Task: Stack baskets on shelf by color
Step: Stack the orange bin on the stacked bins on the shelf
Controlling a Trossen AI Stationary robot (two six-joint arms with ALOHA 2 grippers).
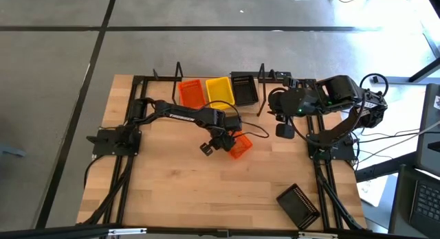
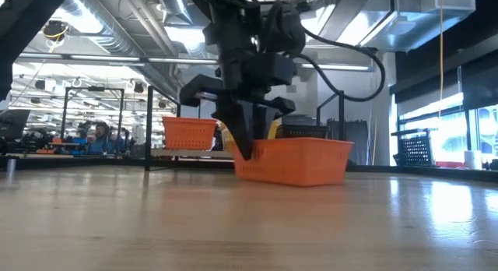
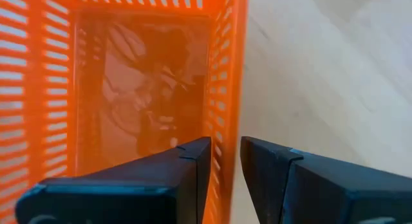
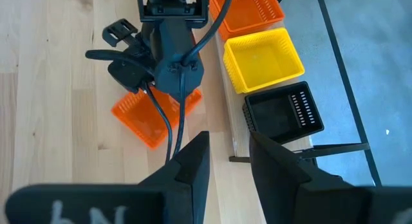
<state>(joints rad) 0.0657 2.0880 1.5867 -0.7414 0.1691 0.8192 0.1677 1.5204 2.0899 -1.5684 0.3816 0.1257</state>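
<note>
Left gripper (image 1: 221, 144), high view: fingers parted, down over the rim of the loose orange basket (image 1: 240, 145) mid-table. Beyond it, the shelf (image 1: 218, 80) carries orange (image 1: 192, 93), yellow (image 1: 220, 91) and black (image 1: 244, 88) baskets in a row. Right gripper (image 1: 283, 130) waits open near the shelf's black end; a second black basket (image 1: 298, 205) lies well in front of it.
Low view: gripper straddles the near basket's end wall (image 2: 247, 156).
Left wrist view: one finger (image 3: 187, 169) inside the mesh wall, the other outside, gap narrow, not clamped.
Right wrist view: same row beside the left arm.
</note>
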